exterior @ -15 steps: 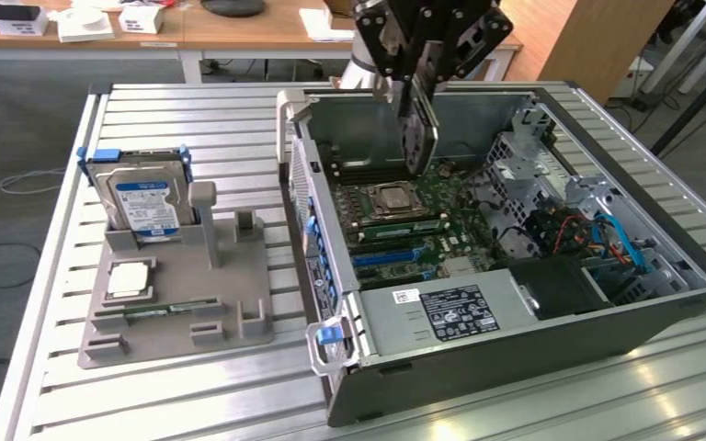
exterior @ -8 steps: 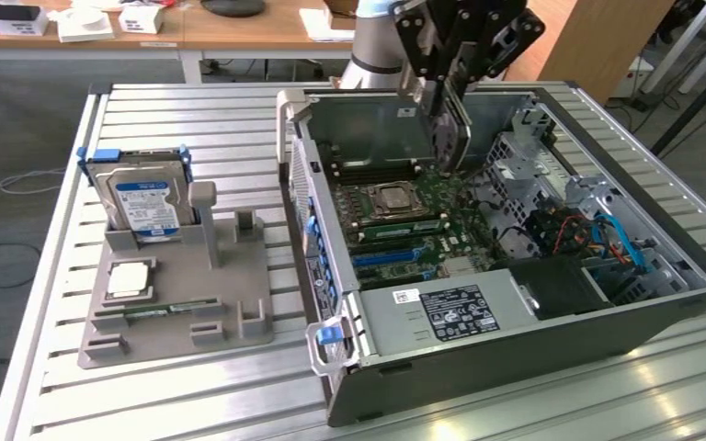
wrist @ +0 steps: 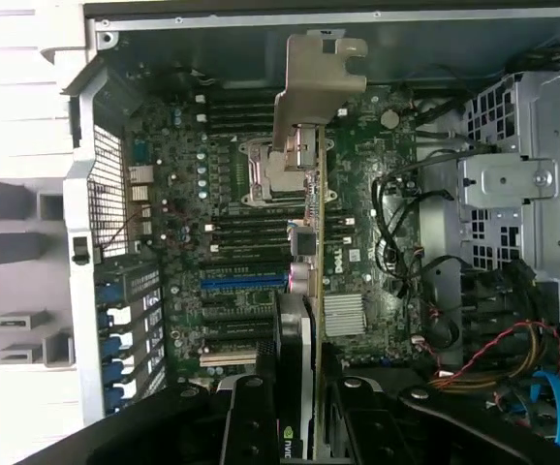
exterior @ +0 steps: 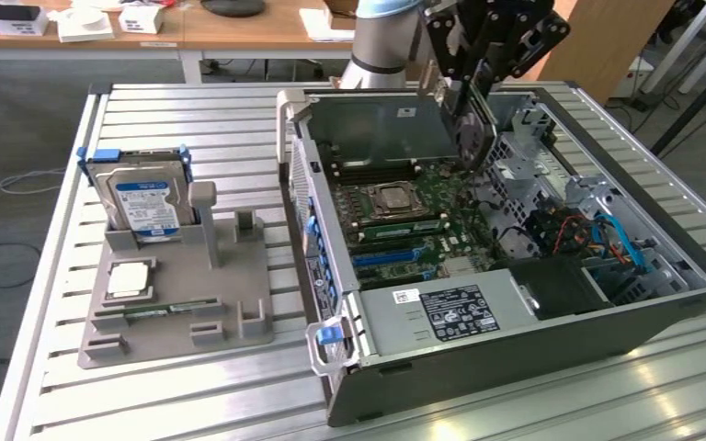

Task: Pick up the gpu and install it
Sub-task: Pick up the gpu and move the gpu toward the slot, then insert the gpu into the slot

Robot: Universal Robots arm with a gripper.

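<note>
- The gpu [exterior: 473, 138] hangs in the air over the open computer case [exterior: 647, 322], above the motherboard [exterior: 421, 216] and touching none of its slots. Judging from this, it is picked up but not yet installed.
- The claw [exterior: 470, 87] is clamped on the gpu. In the wrist view the card's black cooler edge sits between the two fingers [wrist: 251, 417] of the claw [wrist: 299, 397].
- The card extends sideways from the claw, toward the case's side wall. Its long axis is close to level, roughly along the motherboard rather than square to it.
- The silver end bracket [wrist: 317, 87] is at the card's far end, pointing away from the claw and toward that side wall. The card shows edge-on in the wrist view.
- The blue expansion slot [wrist: 243, 283] lies on the motherboard just beside the card's line, toward the case's perforated rear wall [wrist: 110, 194].
- Outside the case, beyond that rear wall, a grey holder [exterior: 176, 303] on the worktop [exterior: 59, 386] carries a hard drive [exterior: 144, 202] and a memory stick [exterior: 157, 314].
</note>
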